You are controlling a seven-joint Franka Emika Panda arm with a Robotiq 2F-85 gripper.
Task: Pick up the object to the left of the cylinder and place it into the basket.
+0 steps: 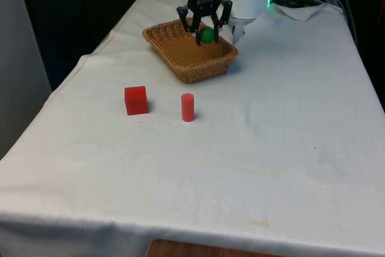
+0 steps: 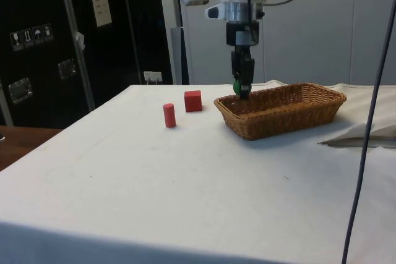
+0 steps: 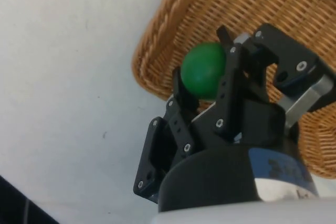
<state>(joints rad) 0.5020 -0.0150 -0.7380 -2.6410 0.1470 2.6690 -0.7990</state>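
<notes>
Green ball (image 1: 207, 35) held tight in hand (image 1: 205, 30), hanging just above basket (image 1: 180, 58) rim, side nearest the red objects.

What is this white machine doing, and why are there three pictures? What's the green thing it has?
The white machine is a robot arm. The black claw on its tip is its end effector, which works like a hand with two fingers.

All three pictures show the same moment. One camera looks across the table, one looks from the side, and one sits on the robot's wrist, looking down past the claw.

The table is covered with a white cloth. On it are a woven basket, a red cube and a small red cylinder standing upright.

The green thing is a ball. The end effector's fingers are squeezed shut on it, holding it above the basket, near one edge. It looks ready to drop the ball in, but the ball is not yet let go.
</notes>
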